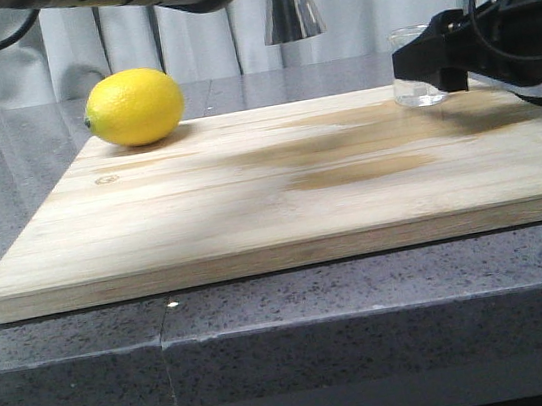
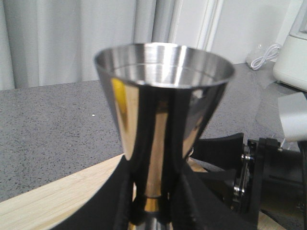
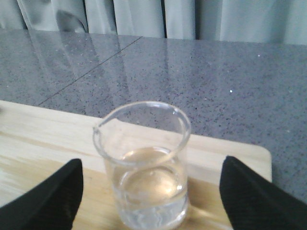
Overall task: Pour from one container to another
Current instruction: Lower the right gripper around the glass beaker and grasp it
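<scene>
The clear glass beaker [image 3: 144, 165] stands upright on the wooden board's far right corner, holding a little clear liquid. It also shows in the front view as the beaker [image 1: 414, 67]. My right gripper [image 3: 151, 203] is open, its black fingers [image 3: 45, 201] on either side of the beaker and apart from the glass. The shiny steel jigger [image 2: 160, 96] with a gold waist band is held upright, high above the board. My left gripper [image 2: 153, 196] is shut on its waist. In the front view only the jigger's lower cone [image 1: 290, 10] shows under the left arm.
A yellow lemon [image 1: 134, 106] lies at the back left of the wooden board [image 1: 253, 216], which rests on a grey stone counter [image 1: 67, 333]. Damp-looking stains mark the board's middle. Curtains hang behind. A white appliance [image 2: 292, 52] and cable sit on the counter, seen in the left wrist view.
</scene>
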`<state>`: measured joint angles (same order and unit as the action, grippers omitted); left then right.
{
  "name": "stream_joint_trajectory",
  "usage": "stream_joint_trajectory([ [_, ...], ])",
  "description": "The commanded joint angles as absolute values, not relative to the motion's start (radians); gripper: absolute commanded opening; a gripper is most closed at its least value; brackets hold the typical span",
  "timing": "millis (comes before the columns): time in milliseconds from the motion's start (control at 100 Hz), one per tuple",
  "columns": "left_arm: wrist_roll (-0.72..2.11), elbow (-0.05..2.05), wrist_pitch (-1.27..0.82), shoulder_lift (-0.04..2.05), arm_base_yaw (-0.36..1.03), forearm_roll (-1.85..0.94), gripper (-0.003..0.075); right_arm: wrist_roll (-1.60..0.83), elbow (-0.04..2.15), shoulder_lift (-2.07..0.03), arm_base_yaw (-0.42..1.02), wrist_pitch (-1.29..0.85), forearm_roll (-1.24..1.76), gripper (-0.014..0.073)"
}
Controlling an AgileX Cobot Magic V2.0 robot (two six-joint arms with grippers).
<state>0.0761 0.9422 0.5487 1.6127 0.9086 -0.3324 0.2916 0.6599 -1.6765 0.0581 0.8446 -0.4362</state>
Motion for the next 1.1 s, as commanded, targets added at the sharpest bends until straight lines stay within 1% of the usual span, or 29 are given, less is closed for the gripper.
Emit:
stream_joint_trajectory([
  [0, 0.07, 0.971, 0.633, 1.565, 0.915, -0.322, 0.004, 0.279, 0.705, -1.643, 0.049, 0.924, -0.429, 0.0532],
  [140, 0.07, 0.971, 0.633, 1.565, 0.915, -0.322, 0.004, 0.279, 0.735, -1.65, 0.049, 0.897, -0.429, 0.0532],
  [620, 0.07, 0.971, 0.633, 1.565, 0.915, -0.322, 0.004, 0.279, 0.779, -1.719, 0.051, 0.913, -0.451, 0.0531],
  [1090, 0.07, 0.971, 0.641, 1.565, 0.915, -0.322, 0.004, 0.279, 0.791, -1.731, 0.051, 0.909, -0.465, 0.0528],
])
